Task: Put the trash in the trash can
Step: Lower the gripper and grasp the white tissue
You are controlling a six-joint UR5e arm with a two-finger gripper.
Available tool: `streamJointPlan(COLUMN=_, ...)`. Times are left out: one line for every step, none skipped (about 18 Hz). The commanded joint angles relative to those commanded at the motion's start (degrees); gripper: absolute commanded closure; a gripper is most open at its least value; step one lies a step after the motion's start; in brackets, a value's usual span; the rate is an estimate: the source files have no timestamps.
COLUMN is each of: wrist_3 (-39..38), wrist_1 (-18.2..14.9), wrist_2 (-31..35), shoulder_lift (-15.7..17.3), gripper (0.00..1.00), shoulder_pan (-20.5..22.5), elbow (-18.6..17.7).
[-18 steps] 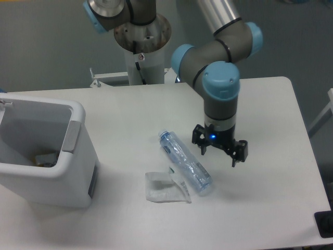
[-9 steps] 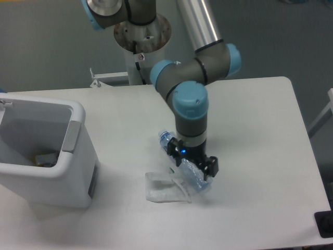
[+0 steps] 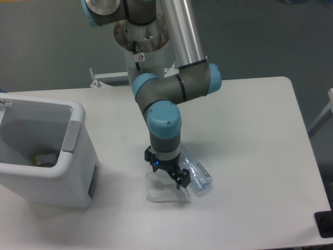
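Writing cannot be read on either piece of trash. The bottle (image 3: 196, 171) lies near the bench's (image 3: 260, 130) middle, long axis slanting toward its front right corner; the wrapper (image 3: 164, 189) sits just beside. The gripper (image 3: 169, 172) hangs over the wrapper, jaws' state unclear. The trash can (image 3: 47, 151) stands at the left edge

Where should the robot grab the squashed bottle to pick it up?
Probably across the middle of the bottle, coming straight down from above. It lies flat on the table, long and narrow, so its two long sides are what the fingers could close on. The gripper now sits over its left part and the wrapper, so only the right end shows.
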Motion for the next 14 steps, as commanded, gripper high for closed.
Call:
streamJointPlan(wrist_3=0.0, wrist_1=0.0, wrist_2=0.0, shoulder_lift=-0.18, gripper=0.37, shoulder_pan=0.0, elbow=0.0)
streamJointPlan(wrist_3=0.0, wrist_1=0.0, wrist_2=0.0, shoulder_lift=-0.18, gripper=0.5, shoulder_pan=-0.09, elbow=0.0)
streamJointPlan(wrist_3=-0.09, wrist_1=-0.09, wrist_2=-0.09, shoulder_lift=-0.09, gripper=0.67, shoulder_pan=0.0, elbow=0.0)
streamJointPlan(wrist_3=-0.17, wrist_1=-0.17, wrist_2=-0.18, shoulder_lift=0.0, gripper=0.8, shoulder_pan=-0.09, elbow=0.0)
streamJointPlan(wrist_3=-1.13, wrist_1=-0.18, wrist_2=-0.18, shoulder_lift=0.08, gripper=0.95, shoulder_pan=0.0, elbow=-0.09)
streamJointPlan(wrist_3=-2.19, wrist_1=-0.26, wrist_2=0.0, shoulder_lift=0.17, gripper=1.0, shoulder_pan=0.0, elbow=0.0)
streamJointPlan(wrist_3=-2.81, wrist_1=-0.26, wrist_2=0.0, shoulder_lift=0.35, gripper=1.0, shoulder_pan=-0.09, elbow=0.0)
streamJointPlan(wrist_3=-2.81, wrist_1=-0.35, wrist_2=-0.17, shoulder_lift=0.61, gripper=1.0, shoulder_pan=0.0, elbow=0.0)
streamJointPlan(wrist_3=-2.9, wrist_1=-0.61, wrist_2=-0.26, shoulder_lift=0.87, gripper=1.0, shoulder_pan=0.0, elbow=0.09)
streamJointPlan(wrist_3=-3.07, wrist_1=-0.88, wrist_2=-0.26, shoulder_lift=1.22, gripper=1.0, shoulder_pan=0.0, elbow=0.17)
streamJointPlan(wrist_3=-3.25, wrist_1=-0.88, wrist_2=-0.44, shoulder_lift=1.57, gripper=1.0, shoulder_pan=0.0, elbow=0.35)
streamJointPlan(wrist_3=-3.95, wrist_1=-0.88, wrist_2=-0.53, shoulder_lift=1.93, gripper=1.0, shoulder_pan=0.09, elbow=0.7)
streamJointPlan(wrist_3=-5.0, wrist_1=-0.88, wrist_2=-0.79, shoulder_lift=2.37, gripper=1.0, shoulder_pan=0.17, elbow=1.05)
streamJointPlan(wrist_3=-6.14, wrist_1=-0.88, wrist_2=-1.57, shoulder_lift=2.63, gripper=1.0, shoulder_pan=0.26, elbow=1.75)
